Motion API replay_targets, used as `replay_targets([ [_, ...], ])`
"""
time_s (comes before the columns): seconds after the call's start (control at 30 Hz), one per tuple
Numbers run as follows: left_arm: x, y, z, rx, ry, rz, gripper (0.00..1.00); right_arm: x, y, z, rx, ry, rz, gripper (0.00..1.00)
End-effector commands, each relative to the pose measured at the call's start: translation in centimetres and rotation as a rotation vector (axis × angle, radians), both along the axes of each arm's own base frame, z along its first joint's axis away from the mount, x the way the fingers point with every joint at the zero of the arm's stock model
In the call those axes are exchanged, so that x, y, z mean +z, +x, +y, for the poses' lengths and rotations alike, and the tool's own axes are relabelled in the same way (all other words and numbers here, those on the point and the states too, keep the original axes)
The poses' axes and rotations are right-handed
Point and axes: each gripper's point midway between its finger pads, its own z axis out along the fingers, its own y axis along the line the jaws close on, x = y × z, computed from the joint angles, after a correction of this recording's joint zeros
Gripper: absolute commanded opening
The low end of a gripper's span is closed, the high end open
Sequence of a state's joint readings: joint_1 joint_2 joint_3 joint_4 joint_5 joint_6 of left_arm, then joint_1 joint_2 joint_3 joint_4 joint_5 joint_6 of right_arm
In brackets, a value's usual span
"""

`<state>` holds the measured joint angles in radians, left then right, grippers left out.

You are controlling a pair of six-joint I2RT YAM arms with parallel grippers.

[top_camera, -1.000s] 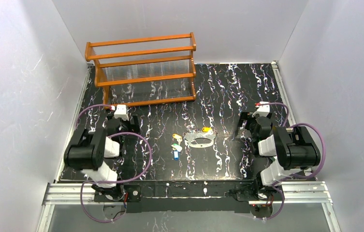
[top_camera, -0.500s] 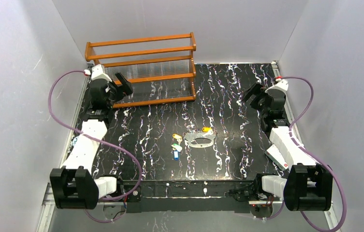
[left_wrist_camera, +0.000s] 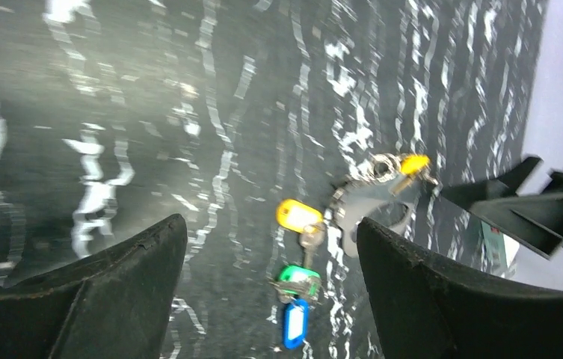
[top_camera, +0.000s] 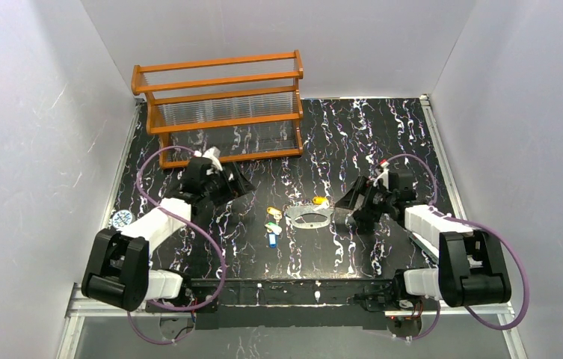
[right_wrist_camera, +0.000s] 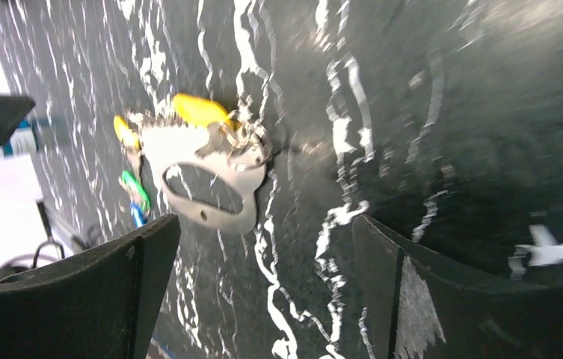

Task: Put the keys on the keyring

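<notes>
Your left gripper (left_wrist_camera: 269, 224) and right gripper (right_wrist_camera: 263, 221) gape wide, empty; keys (top_camera: 271, 227) lie loose beside the keyring (top_camera: 293, 214); threading seems unstarted.

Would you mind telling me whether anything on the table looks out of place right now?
A small round blue-and-white disc lies alone near the left edge of the table, well apart from the keys and keyring at the centre; I cannot tell what it is. Nothing looks spilled or damaged.
</notes>
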<state>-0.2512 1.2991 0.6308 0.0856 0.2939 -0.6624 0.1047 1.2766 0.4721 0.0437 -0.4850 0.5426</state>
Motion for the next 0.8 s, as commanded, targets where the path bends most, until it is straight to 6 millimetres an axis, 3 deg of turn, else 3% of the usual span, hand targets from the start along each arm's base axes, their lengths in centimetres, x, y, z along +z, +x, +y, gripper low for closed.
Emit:
replay_targets([
  [0.0,1.7,-1.0,-3.7,-0.075,-0.040,-0.093,0.81,0.1,-2.3,3.1,0.135,0.031,0.018,0.93],
  [0.17,0.8,-2.6,-6.7,-0.138,0.015,-0.119,0.77,-1.3,-3.0,4.8,0.194,-0.046,0.033,0.87],
  [0.37,-0.3,-3.9,-9.3,-0.215,0.102,-0.138,0.74,-1.8,-1.0,7.1,0.258,-0.074,0.022,0.73],
  [0.53,-0.7,-4.4,-9.8,-0.215,0.152,-0.147,0.73,-2.3,0.3,9.6,0.325,-0.136,0.012,0.63],
  [0.77,-1.5,-4.8,-8.9,-0.215,0.215,-0.133,0.69,-1.8,1.1,8.7,0.315,-0.239,-0.036,0.62],
])
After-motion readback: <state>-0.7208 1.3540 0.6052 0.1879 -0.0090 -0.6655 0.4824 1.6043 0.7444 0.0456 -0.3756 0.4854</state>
